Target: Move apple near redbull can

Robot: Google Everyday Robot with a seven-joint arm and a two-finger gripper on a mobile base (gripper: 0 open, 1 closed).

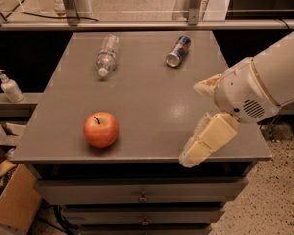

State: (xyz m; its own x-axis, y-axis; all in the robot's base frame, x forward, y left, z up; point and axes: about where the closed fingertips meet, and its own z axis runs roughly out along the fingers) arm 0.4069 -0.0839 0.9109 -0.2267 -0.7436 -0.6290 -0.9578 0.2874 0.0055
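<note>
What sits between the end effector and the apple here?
Nothing: in the camera view only bare grey tabletop separates the apple, near the front-left edge, from the end effector at the front-right edge.
</note>
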